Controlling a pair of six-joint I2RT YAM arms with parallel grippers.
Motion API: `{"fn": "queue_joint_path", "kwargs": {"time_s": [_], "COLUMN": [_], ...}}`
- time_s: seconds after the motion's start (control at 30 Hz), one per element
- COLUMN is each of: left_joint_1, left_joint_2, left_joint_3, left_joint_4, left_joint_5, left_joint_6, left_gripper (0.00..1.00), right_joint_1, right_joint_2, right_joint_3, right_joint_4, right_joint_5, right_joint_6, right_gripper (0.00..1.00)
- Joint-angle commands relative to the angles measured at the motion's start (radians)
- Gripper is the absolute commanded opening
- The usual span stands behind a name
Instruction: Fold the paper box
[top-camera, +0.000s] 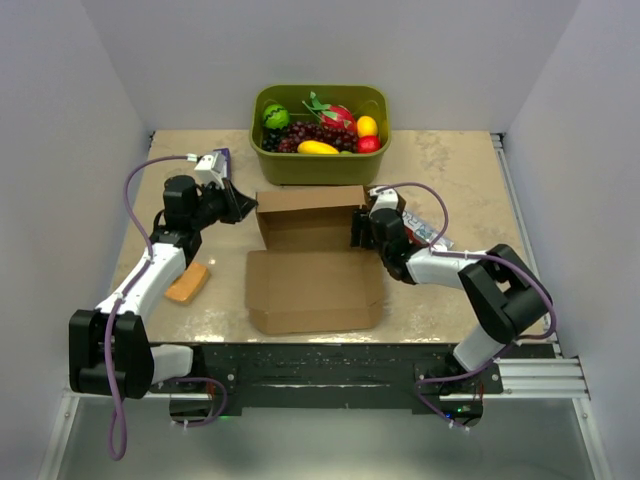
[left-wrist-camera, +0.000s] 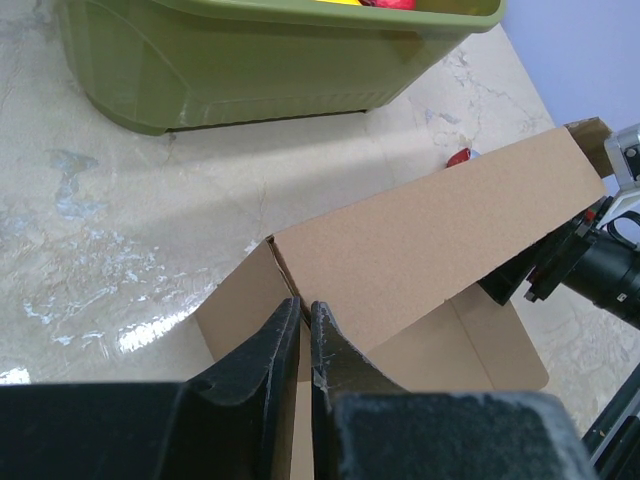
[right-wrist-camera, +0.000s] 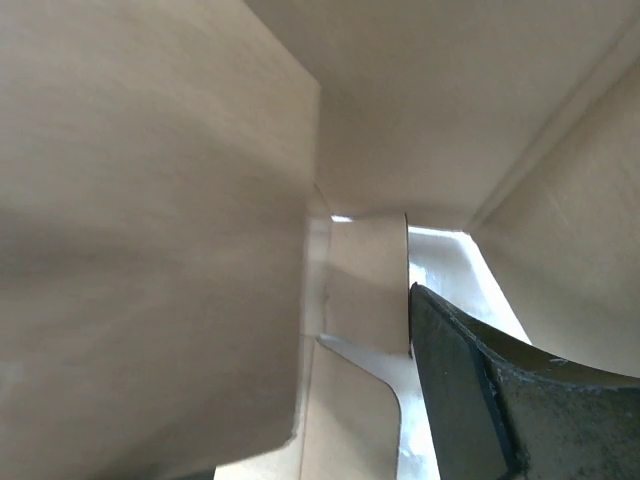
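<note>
From above, the paper box (top-camera: 315, 285) sits in the middle of the counter (top-camera: 460, 170), plain brown cardboard, half formed. Its far part stands up as a shallow tray with raised walls. Its near part is a flat panel lying toward the arm bases. The left claw (top-camera: 245, 205) is at the tray's far left corner and the right claw (top-camera: 358, 232) at its right wall. An olive-green tub (top-camera: 320, 165) of fruit stands just beyond the box, and an orange-tan block (top-camera: 188, 283) lies to the left beside the left arm.

In the left wrist view, the left claw (left-wrist-camera: 305, 325) is pressed nearly together, pinching the upright edge of the box (left-wrist-camera: 430, 230) at its corner. A long wall runs away to the right. The tub (left-wrist-camera: 250, 70) is farther off on the counter (left-wrist-camera: 100, 220).

The right wrist view is filled with blurred cardboard (right-wrist-camera: 150, 250): a broad panel on the left and a slotted flap in the middle. One dark finger (right-wrist-camera: 480, 390) shows at lower right, standing clear of that panel. The other finger is hidden, so the claw reads as spread.
</note>
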Motion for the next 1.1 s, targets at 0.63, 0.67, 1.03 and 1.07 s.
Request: {"fn": "queue_joint_path", "kwargs": {"time_s": [0.63, 0.67, 1.03, 1.07], "left_joint_1": [0.005, 0.004, 0.004, 0.004], "left_joint_2": [0.033, 0.033, 0.036, 0.036], "left_joint_3": [0.012, 0.012, 0.014, 0.012], "left_joint_4": [-0.056, -0.056, -0.056, -0.056], "left_joint_5": [-0.019, -0.017, -0.014, -0.012], "left_joint_6": [0.04, 0.04, 0.04, 0.04], "left_gripper": [0.12, 0.12, 0.11, 0.11], "right_joint_1": [0.032, 0.032, 0.076, 0.079], "right_joint_2": [0.056, 0.058, 0.064, 0.069], "right_joint_3": [-0.078, -0.077, -0.077, -0.08], "right_joint_4": [0.293, 0.295, 0.309, 0.315], "right_joint_5": [-0.173, -0.175, -0.144, -0.149], "right_joint_6": [0.002, 0.005, 0.005, 0.008], "right_gripper": [0.61, 0.61, 0.61, 0.61]}}
